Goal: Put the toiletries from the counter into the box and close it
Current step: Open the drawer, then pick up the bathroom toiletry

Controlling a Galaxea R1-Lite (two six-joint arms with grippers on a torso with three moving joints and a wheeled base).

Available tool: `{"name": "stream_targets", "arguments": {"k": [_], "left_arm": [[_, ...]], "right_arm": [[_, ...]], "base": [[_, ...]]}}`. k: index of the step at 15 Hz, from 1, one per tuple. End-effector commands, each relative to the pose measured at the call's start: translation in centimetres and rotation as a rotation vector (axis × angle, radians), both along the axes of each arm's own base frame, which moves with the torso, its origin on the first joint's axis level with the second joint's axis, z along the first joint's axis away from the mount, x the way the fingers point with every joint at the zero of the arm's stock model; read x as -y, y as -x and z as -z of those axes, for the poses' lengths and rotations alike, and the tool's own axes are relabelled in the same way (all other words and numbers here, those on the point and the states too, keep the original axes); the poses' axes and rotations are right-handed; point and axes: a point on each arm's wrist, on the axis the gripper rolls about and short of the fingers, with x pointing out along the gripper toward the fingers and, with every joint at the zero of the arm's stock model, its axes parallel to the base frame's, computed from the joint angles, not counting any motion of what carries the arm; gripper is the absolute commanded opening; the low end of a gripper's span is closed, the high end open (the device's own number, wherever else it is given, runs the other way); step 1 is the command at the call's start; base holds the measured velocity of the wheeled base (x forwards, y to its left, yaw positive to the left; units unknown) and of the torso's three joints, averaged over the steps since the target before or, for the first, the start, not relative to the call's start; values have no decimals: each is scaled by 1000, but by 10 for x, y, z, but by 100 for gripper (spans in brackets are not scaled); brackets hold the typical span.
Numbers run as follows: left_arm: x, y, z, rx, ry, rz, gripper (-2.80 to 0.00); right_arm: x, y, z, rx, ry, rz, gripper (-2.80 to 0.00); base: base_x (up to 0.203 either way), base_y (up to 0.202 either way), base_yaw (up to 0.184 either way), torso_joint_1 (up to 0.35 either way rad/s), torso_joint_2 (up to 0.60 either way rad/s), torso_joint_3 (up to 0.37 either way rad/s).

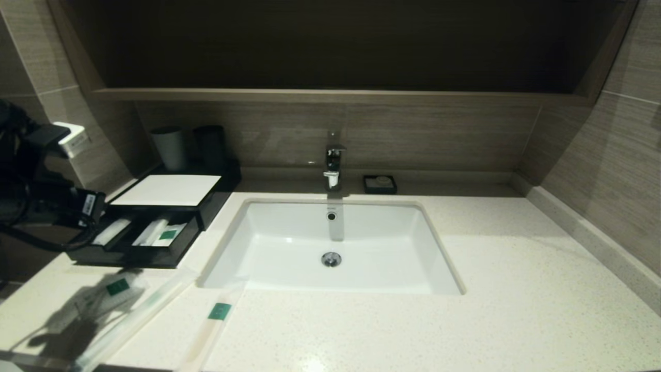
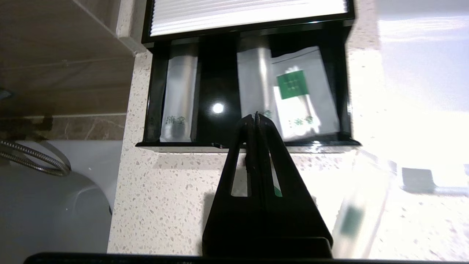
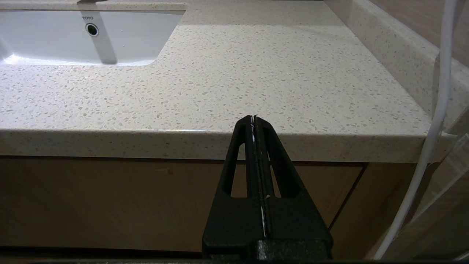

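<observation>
Black box (image 1: pixel 155 227) is sitting drawer-open on the bench (image 1: pixel 465 289), already holding packets (image 2: pixel 304 91); two long packets (image 1: pixel 214 325) and a short sachet (image 1: pixel 116 289) are lying outside. Left gripper (image 2: pixel 256 116), fingers together and empty, is hovering at the drawer; right gripper (image 3: pixel 253 119) is holding still, pressed together, higher than the bench top near its front edge.

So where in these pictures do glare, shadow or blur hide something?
Head view: the arm's shadow darkens the counter near one packet. Left wrist view: glare whitens the counter beside the drawer; a long packet is blurred. Right wrist view: evenly lit.
</observation>
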Motion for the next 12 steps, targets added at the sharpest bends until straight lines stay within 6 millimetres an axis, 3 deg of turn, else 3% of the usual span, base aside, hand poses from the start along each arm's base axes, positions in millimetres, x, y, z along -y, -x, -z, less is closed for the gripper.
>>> {"name": "stream_targets", "arguments": {"k": [1, 4, 8, 12], "left_arm": [[14, 25, -22, 52, -1, 55, -280], [24, 53, -33, 19, 70, 174, -280], [39, 82, -31, -110, 140, 279, -280], [45, 127, -38, -172, 169, 312, -280]], "right_arm": [[0, 0, 0, 0, 0, 0, -280], [0, 0, 0, 0, 0, 0, -280], [0, 0, 0, 0, 0, 0, -280], [0, 0, 0, 0, 0, 0, -280]], "base": [[0, 0, 0, 0, 0, 0], [0, 0, 0, 0, 0, 0], [0, 0, 0, 0, 0, 0], [0, 0, 0, 0, 0, 0]]}}
